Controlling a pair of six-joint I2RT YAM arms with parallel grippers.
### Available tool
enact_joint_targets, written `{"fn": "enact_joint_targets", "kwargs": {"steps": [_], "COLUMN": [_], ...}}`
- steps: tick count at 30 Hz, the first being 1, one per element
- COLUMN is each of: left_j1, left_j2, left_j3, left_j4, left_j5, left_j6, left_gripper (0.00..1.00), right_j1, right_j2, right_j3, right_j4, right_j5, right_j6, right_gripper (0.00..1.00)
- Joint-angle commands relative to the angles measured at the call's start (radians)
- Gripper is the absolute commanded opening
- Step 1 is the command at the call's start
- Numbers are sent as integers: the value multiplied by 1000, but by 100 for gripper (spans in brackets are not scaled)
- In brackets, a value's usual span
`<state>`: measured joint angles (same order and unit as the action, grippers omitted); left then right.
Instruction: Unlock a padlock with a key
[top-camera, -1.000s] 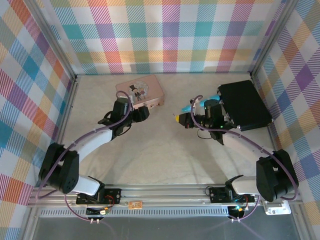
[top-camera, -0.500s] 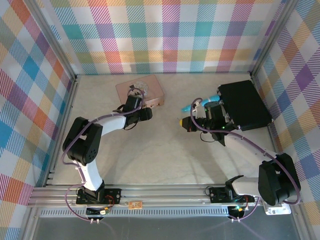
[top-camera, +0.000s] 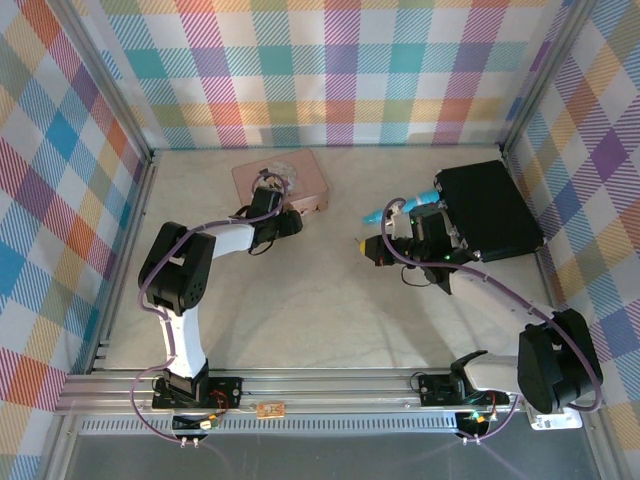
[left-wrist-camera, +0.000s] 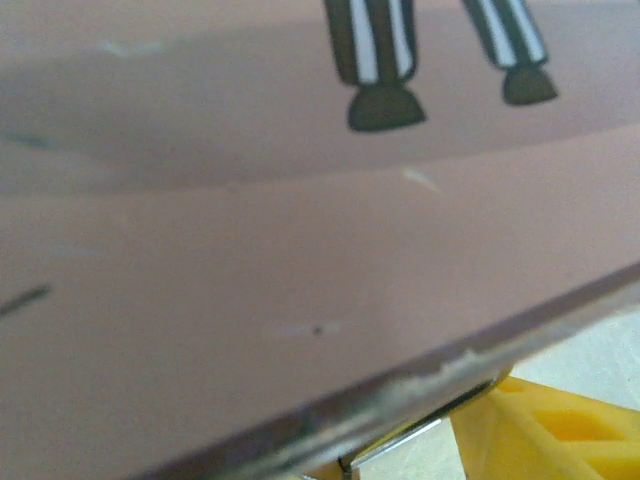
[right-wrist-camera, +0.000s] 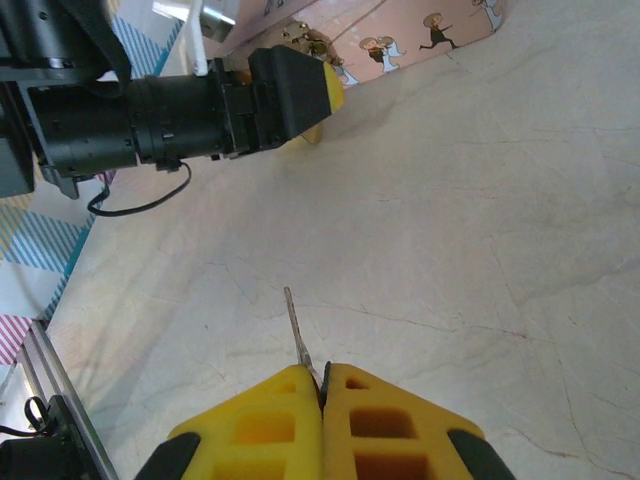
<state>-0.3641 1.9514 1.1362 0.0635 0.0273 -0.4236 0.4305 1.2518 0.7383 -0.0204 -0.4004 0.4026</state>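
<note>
The left claw (right-wrist-camera: 316, 95) sits against the near edge of the pink tin (top-camera: 300, 172), beside the brass padlock (right-wrist-camera: 305, 42); its fingers are partly apart. Right of it, over the tabletop (top-camera: 300, 300), the right claw (right-wrist-camera: 322, 385) is clamped on the key (right-wrist-camera: 297, 335).

Padlock (right-wrist-camera: 303, 40) partly hidden; key (right-wrist-camera: 297, 335) bow buried (pink tin (left-wrist-camera: 300, 300) blurred).

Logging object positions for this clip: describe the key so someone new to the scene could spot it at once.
Find the black case at the right side of the table; the right gripper sits just left of it. Pinched between its shut yellow fingertips, a thin grey-silver blade pokes out: the key. Unlike the turquoise pen-like tool nearby, it is tiny, metallic and held.
</note>
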Motion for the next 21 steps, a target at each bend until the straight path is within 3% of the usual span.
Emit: {"fn": "enact_joint_targets", "kwargs": {"steps": [1, 12, 16, 21], "left_j1": [5, -16, -19, -22], "left_j2": [14, -41, -65, -125], "left_j3": [-13, -101, -97, -141], "left_j4": [63, 111, 77, 43], "left_j5": [68, 148, 213, 161], "left_j6": [-70, -177, -202, -195], "left_gripper": [67, 65, 58, 60], "right_j1": [-8, -8, -7, -7], "right_j2": [-24, 9, 26, 37], "right_j3": [-10, -9, -15, -50], "right_j4": [3, 38, 64, 143], "right_j5": [3, -13, -30, -35], "right_j6": [-4, 19, 41, 80], "right_gripper": [0, 0, 0, 0]}}
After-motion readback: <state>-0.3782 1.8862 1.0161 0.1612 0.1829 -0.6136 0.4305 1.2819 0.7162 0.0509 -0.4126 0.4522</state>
